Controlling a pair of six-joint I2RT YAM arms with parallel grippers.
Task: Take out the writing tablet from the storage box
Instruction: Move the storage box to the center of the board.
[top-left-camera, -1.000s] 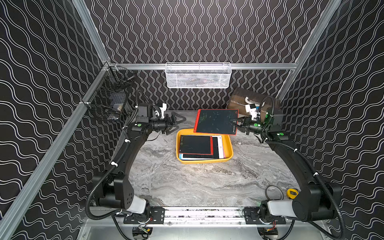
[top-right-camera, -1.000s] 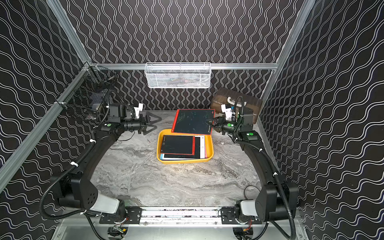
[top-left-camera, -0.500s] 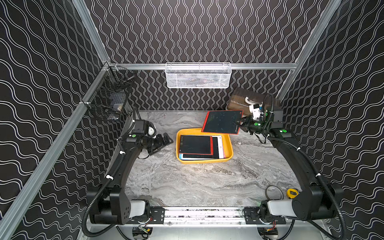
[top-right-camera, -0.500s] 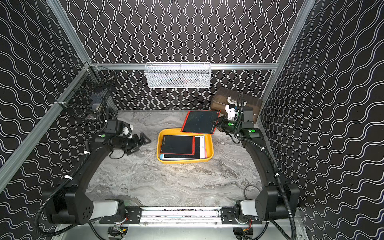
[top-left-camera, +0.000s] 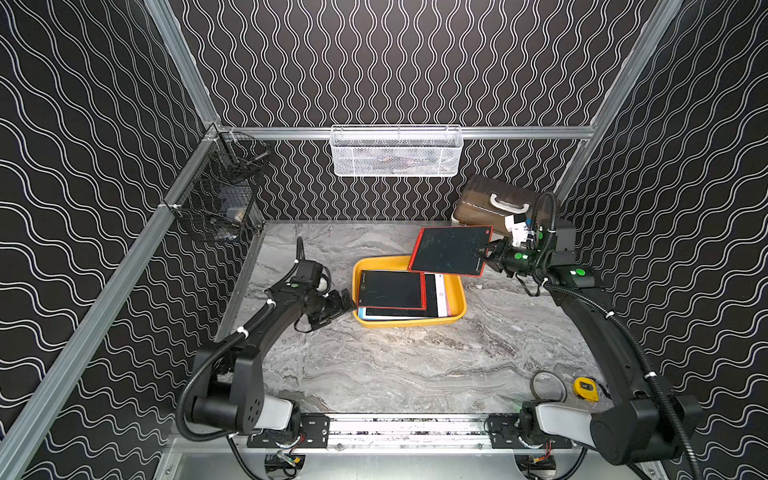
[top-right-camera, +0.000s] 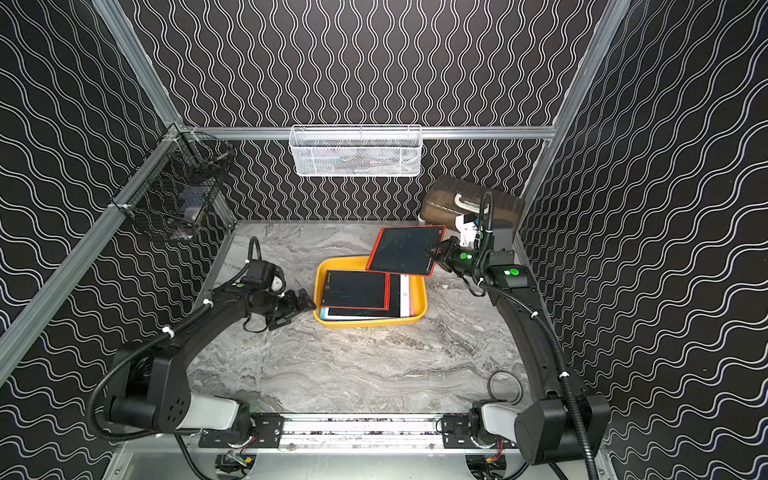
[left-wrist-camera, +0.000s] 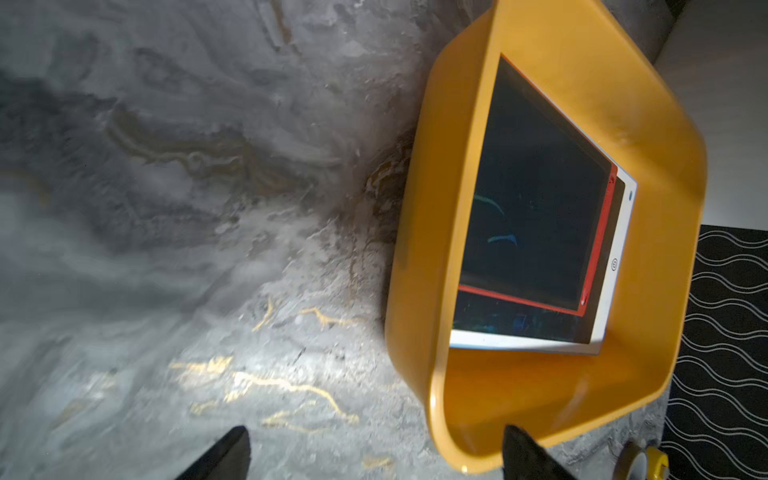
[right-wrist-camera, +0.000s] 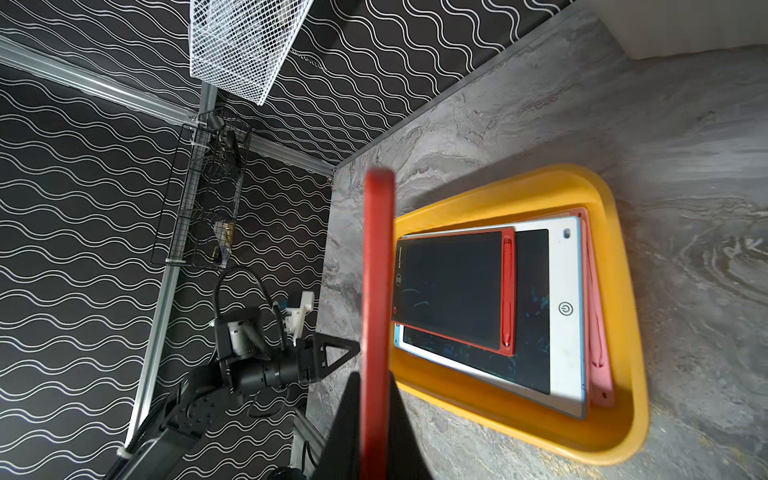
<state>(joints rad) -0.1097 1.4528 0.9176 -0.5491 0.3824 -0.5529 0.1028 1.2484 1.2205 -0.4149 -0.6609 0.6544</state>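
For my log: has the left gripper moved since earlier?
Yes. The left gripper came down from past the storage box far rim to its left wall.

I operate a left arm (top-left-camera: 268, 322) and right arm (top-left-camera: 590, 311): black links, white base joints, corrugated cables, white ties, green LEDs (top-left-camera: 517, 256).

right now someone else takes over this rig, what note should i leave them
Right hand: shut on the edge of a red-framed tablet, held tilted in the air over the far right corner of the yellow box.
Left hand: open, empty, low beside the box.
Done: one tablet lifted out. Other tablets lie stacked in the box.
Left: probably set the held tablet on the table.
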